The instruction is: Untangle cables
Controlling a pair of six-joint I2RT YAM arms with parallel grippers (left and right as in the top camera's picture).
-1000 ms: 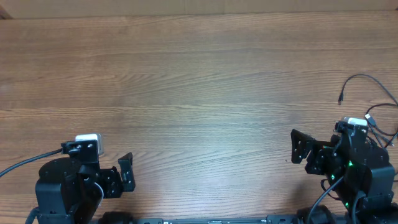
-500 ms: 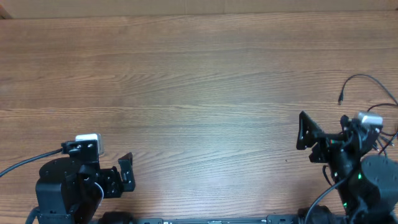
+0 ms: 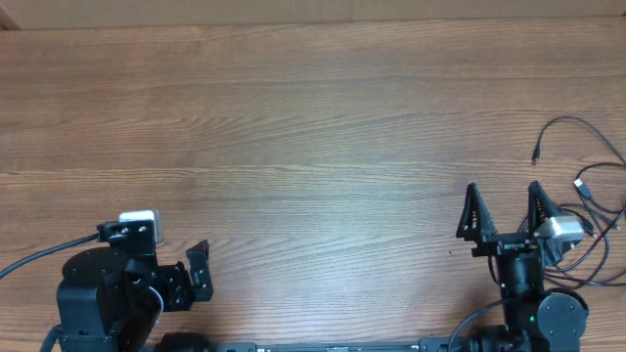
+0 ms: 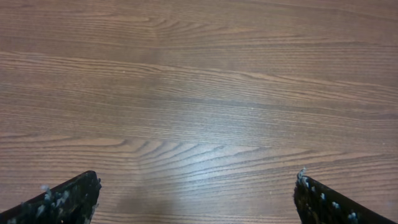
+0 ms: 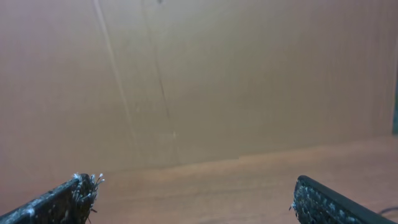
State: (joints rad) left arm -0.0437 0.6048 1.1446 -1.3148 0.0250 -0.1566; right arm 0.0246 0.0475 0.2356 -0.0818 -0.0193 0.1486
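The cables (image 3: 597, 186) are thin black cords lying in loose loops at the table's right edge, with small plug ends showing. My right gripper (image 3: 505, 209) is open and empty, fingers pointing toward the far side, just left of the cables. In the right wrist view its fingertips (image 5: 193, 193) frame bare table and a brown wall; a cable bit shows at the bottom right. My left gripper (image 3: 201, 269) is open and empty at the front left. In the left wrist view its fingertips (image 4: 196, 193) frame only bare wood.
The wooden table (image 3: 293, 127) spreads across the overhead view. A brown cardboard wall (image 5: 186, 74) stands beyond the far edge. Thick black arm wires (image 3: 29, 259) run off the left arm's base.
My right arm has tilted up from slanting down at the table to facing the far side, with its fingers spread wide. The left arm has not moved.
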